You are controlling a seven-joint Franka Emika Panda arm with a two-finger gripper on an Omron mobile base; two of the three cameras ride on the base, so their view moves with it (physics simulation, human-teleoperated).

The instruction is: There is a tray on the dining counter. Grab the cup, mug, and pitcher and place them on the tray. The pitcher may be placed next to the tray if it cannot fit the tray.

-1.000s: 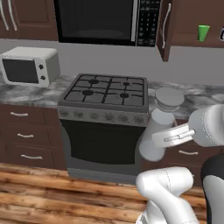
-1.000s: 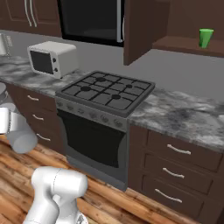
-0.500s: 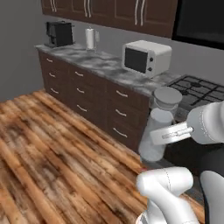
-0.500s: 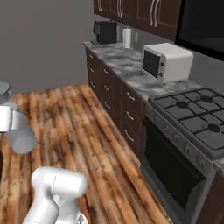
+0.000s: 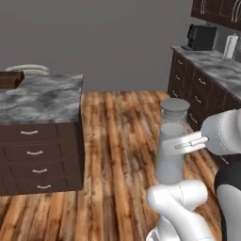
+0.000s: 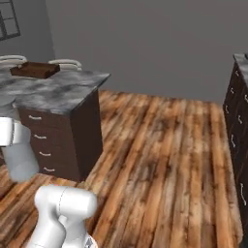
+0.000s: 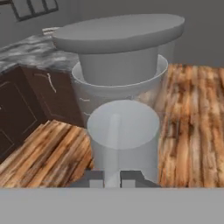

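The arm carries the pitcher [image 5: 170,150] upright above the wooden floor [image 5: 120,141], its pale body at about four o'clock in the left base view. The gripper [image 5: 188,142] reaches in from the three o'clock side and its fingers are drawn narrow, clamped on the pitcher's handle. In the hand view the pitcher [image 7: 124,109] stands right in front of the lens, grey cap at twelve o'clock, clear flared collar below it, and the two finger tips [image 7: 94,178] grip its handle at six o'clock.

The dining counter [image 6: 58,94] stands at nine o'clock in the right base view, well apart from the pitcher, with the tray [image 6: 35,69] lying near its far end at about ten o'clock. Along the wall at two o'clock in the left base view runs a row of dark cabinets [image 5: 197,89]
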